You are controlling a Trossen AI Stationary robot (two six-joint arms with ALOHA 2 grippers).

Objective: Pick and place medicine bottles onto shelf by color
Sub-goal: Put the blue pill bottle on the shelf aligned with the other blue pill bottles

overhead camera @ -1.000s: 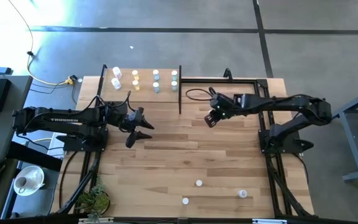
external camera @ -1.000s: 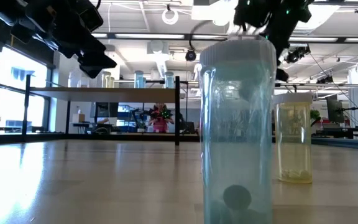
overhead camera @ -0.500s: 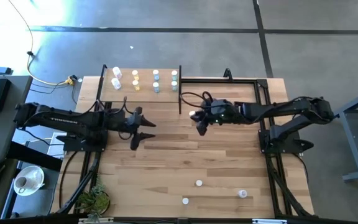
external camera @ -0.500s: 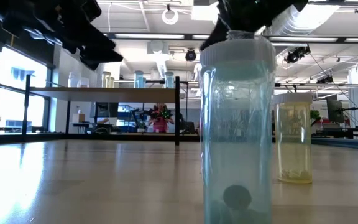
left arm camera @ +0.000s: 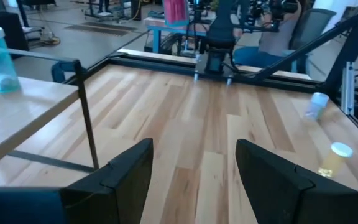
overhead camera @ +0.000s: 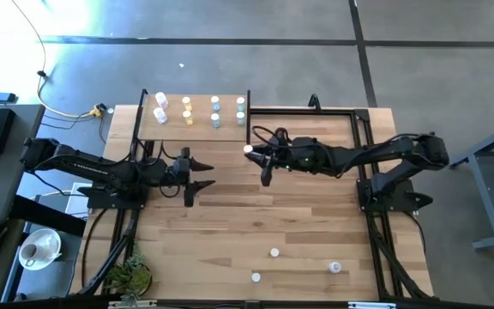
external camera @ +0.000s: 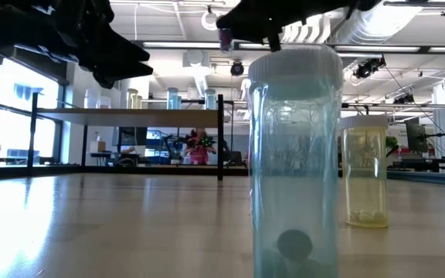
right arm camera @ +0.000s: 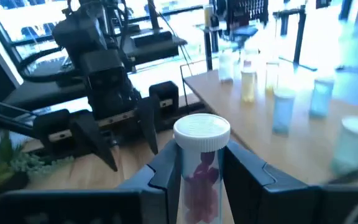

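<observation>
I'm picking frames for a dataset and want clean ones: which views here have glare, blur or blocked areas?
High view: strong glare washes the floor at the upper left, though the shelf is evenly lit. Low view: a light blue bottle close to the lens blocks the middle, and the arms above are backlit silhouettes. Right wrist view: the held pink bottle is sharp, while the shelf bottles behind are soft and overexposed.

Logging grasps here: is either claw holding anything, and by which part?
The right claw grips a pink bottle by its body, below the white cap. The left claw is open and empty.
</observation>
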